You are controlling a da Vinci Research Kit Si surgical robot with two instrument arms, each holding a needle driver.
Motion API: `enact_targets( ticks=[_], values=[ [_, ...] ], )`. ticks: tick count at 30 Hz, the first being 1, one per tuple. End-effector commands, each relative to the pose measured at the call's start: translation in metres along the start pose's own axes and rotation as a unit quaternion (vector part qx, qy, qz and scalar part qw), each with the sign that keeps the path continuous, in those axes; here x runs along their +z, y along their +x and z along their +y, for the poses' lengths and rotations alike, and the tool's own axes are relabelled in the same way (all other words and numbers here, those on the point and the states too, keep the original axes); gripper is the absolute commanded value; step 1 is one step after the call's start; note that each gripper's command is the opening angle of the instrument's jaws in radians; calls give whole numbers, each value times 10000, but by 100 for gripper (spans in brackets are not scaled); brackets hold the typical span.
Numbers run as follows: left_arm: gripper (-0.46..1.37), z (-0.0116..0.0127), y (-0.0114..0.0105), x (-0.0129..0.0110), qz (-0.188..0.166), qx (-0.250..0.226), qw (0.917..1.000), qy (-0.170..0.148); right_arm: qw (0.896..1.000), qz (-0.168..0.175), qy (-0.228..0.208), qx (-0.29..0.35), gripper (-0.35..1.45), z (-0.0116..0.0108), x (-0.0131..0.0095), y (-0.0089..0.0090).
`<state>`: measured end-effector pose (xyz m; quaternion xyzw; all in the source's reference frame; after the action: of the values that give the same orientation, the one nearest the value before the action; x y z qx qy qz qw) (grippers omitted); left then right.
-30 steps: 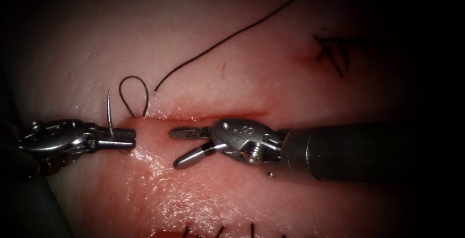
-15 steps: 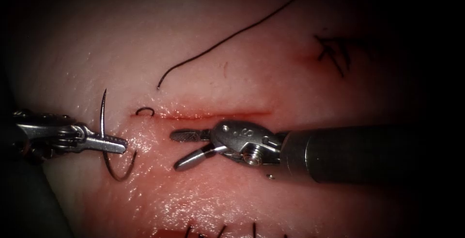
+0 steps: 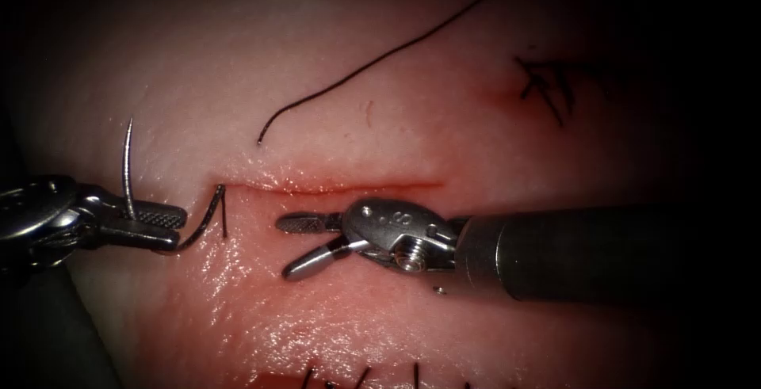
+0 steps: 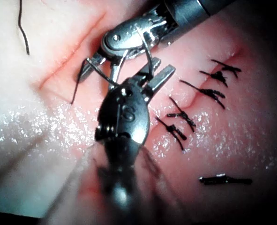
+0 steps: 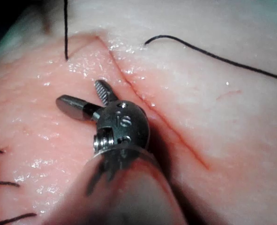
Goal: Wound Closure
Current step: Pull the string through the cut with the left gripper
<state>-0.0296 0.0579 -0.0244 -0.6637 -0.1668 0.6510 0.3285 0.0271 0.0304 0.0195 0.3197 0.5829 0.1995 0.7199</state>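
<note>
- The needle (image 3: 127, 169) is held by the left tool (image 3: 162, 226) with its jaws closed on it, at about the middle of the curve.
- The needle is clear of the tissue (image 3: 380, 120): its point stands up above the jaws, and the rest of the curve passes beneath them towards the left end of the cut (image 3: 341, 188).
- A short run of thread (image 3: 223, 211) is seen from the needle's rear end to the tissue at the left end of the cut.
- The thread's long free length (image 3: 380, 58) lies on the pale tissue above the cut, and it goes into the tissue just above the cut line.
- The right tool (image 3: 297, 242) is seen just below the cut, near its middle, with its jaws spread apart and nothing held between them.
- The two tools are kept apart, with the stitch site between them.
- Red fluid (image 3: 357, 188) is seen along the cut line.
- In the left wrist view, finished stitches (image 4: 194, 101) are seen in a row along another closed cut, beyond the left tool (image 4: 152, 79) and its needle (image 4: 145, 49).
- In the right wrist view, the right tool (image 5: 84, 96) is shown open over the pink tissue beside the cut (image 5: 157, 117).
</note>
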Motion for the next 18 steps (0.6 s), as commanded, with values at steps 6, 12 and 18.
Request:
enact_targets(
  ticks=[6, 12, 18],
  values=[
    [-35, -7, 30, -5, 631, 1656, 9838, 254, 10000, -1, 3, -3, 94, 0, 0, -1],
    [-35, -18, 80, -4, 703, 2951, 9517, 470, 10000, -1, 2, -3, 94, 0, 0, -1],
    [-35, -28, 118, -6, 665, 3579, 9282, 765, 10000, -1, -1, -3, 94, 0, 1, -1]
  ],
)
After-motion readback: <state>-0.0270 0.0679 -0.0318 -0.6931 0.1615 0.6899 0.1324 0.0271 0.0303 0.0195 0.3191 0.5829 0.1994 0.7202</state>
